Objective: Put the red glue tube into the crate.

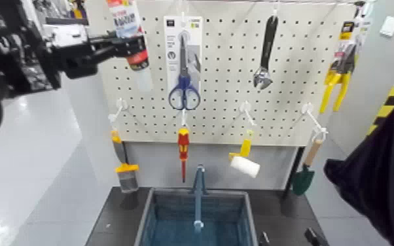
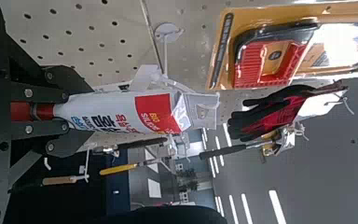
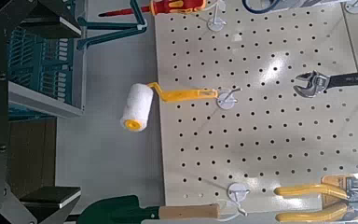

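Left gripper [image 1: 134, 47] fingers clamp the near-upright red glue tube [image 1: 125, 18] low on its body, likely for steady lowering, above the crate's [image 1: 173, 190] left side; the right gripper [image 1: 289, 239] idles open, right of it.

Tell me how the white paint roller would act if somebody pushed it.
The paint roller would probably swing, since it hangs from a hook by its yellow handle. Its thick white sleeve looks soft, so it might squash a little. The handle looks stiff and probably wouldn't bend.
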Robot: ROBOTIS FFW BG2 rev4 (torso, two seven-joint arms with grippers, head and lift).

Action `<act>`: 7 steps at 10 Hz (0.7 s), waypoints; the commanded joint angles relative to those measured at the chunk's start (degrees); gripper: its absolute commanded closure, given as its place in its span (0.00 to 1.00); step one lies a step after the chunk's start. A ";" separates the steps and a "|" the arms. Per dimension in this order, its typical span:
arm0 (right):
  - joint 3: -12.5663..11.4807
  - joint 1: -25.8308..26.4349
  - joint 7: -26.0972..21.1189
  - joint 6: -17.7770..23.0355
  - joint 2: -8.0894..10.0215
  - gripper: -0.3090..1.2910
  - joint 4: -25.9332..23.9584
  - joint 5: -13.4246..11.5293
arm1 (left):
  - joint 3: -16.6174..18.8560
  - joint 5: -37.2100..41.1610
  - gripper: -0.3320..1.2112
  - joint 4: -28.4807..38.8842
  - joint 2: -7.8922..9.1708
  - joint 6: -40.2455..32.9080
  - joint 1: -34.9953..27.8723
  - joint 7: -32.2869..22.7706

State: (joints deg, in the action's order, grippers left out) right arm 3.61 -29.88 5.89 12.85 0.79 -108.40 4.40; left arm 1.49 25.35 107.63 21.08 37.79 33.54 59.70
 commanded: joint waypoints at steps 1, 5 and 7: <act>0.08 0.00 0.00 0.07 0.00 0.26 -0.05 0.00 | -0.17 1.37 0.97 1.44 -2.27 1.41 -4.62 -1.25; 0.08 0.00 0.00 0.07 0.09 0.26 -0.05 0.17 | 1.32 2.08 0.97 1.53 -5.35 4.66 -12.53 -2.13; 0.08 0.09 0.00 -0.02 0.26 0.26 0.04 0.17 | 1.23 2.16 0.97 -1.02 -6.14 4.93 -15.52 -1.78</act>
State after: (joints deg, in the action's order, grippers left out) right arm 3.69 -29.87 5.89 12.85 0.98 -108.43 4.53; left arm 2.86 27.47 107.49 15.11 42.68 18.88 57.91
